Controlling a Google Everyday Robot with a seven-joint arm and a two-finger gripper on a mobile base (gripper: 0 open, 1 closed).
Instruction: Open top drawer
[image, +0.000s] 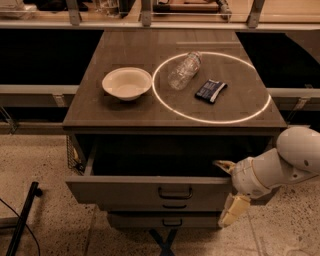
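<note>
The top drawer (125, 192) stands pulled out from the cabinet, its dark inside showing above the grey-beige front. Its small black bail handle (175, 192) is at the middle of the front. My gripper (228, 188) is at the right end of that drawer front, to the right of the handle. It is open, with one pale finger (223, 164) at the front's top edge and the other (233, 211) hanging below it. It holds nothing. The white arm reaches in from the right.
Two shorter drawer fronts (174, 205) sit shut below. On the cabinet top (90, 107) lie a white bowl (127, 83), a clear plastic bottle (184, 70) and a dark packet (210, 90) inside a ring of light. A black pole (22, 220) leans at lower left.
</note>
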